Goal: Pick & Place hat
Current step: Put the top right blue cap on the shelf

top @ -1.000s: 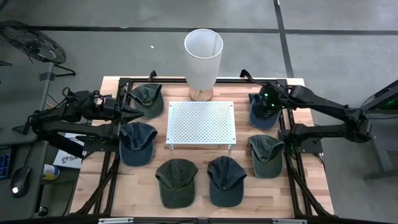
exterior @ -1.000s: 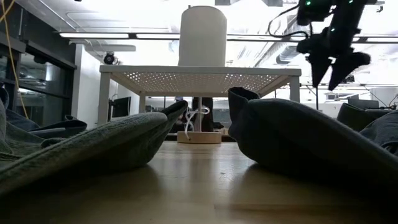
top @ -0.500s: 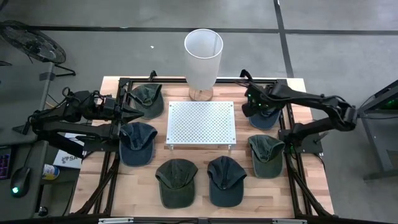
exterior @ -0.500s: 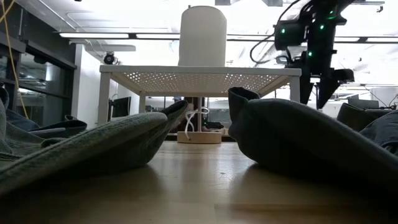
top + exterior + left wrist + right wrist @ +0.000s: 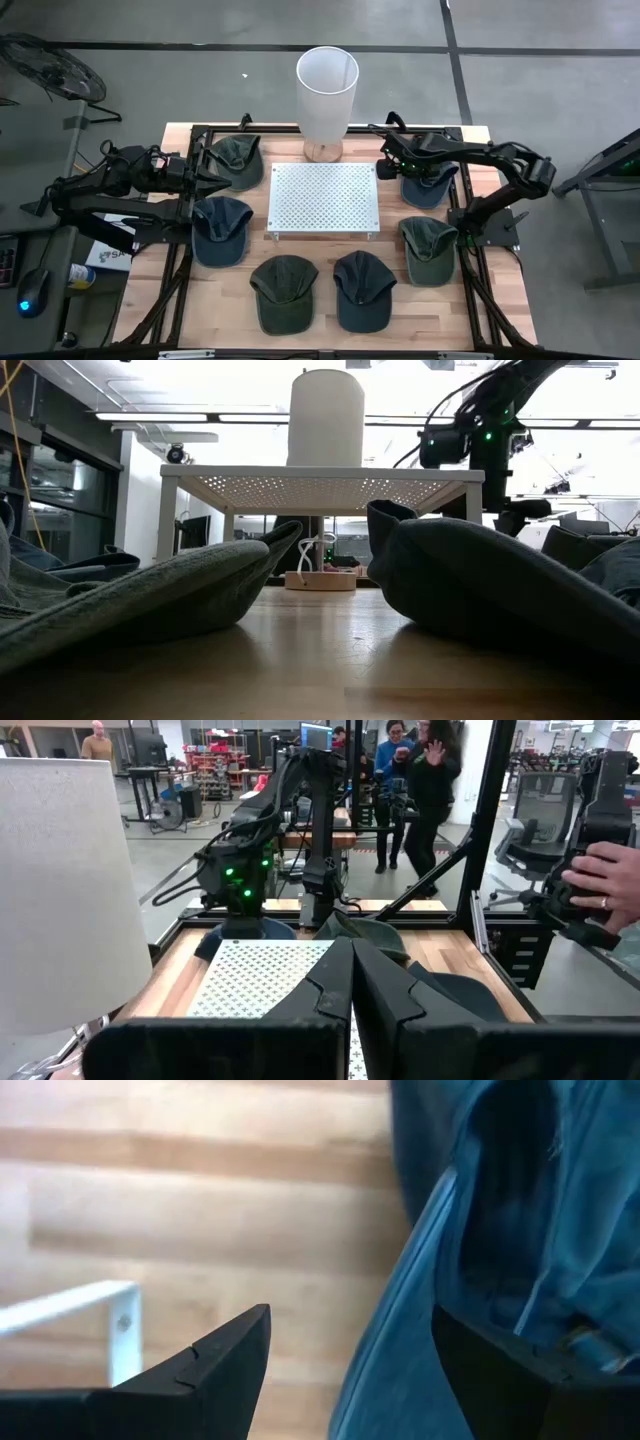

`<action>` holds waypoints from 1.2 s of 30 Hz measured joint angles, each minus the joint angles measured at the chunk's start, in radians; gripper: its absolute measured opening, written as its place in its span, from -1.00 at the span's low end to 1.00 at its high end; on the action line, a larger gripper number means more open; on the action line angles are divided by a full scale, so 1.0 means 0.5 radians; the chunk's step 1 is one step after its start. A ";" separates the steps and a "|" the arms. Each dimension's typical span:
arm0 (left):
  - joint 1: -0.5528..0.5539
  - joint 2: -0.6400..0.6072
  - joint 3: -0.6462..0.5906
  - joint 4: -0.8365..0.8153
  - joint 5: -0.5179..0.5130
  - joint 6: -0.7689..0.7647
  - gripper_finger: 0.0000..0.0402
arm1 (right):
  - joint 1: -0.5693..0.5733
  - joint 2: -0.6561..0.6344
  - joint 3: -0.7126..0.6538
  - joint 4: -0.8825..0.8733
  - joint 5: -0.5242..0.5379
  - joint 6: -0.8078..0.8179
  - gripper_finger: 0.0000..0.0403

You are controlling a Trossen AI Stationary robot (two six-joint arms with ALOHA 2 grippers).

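Several caps lie crown up on the wooden table around a white perforated platform. The blue hat lies at the far right, and the right wrist view shows its edge on the wood. My right gripper points down, open, low over that hat's platform-side edge. One finger is over bare wood and the other over the blue cloth; no touch shows. My left gripper stays shut and level above the left caps, its fingers together.
A white cylinder lamp stands on a wooden base behind the platform. Other caps: green, blue, green, blue, green. Black frame rails run along both table sides. People stand beyond the right edge.
My right gripper has come down and gone toward the table's left, from high over the far-right blue hat to that hat's platform-side edge. Its wrist has rolled on the way, and the fingers have stayed open. No hat has moved.
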 joint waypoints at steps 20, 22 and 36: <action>0.000 0.000 0.000 -0.002 0.000 0.000 -0.99 | -0.101 0.118 0.013 -0.080 0.029 -0.059 0.05; 0.000 0.000 0.000 -0.001 0.000 0.000 -0.99 | -0.100 0.118 0.013 -0.098 0.028 -0.072 -0.08; 0.000 -0.001 0.000 -0.002 0.000 0.000 -0.99 | -0.099 -0.030 0.013 -0.222 -0.010 -0.129 -0.89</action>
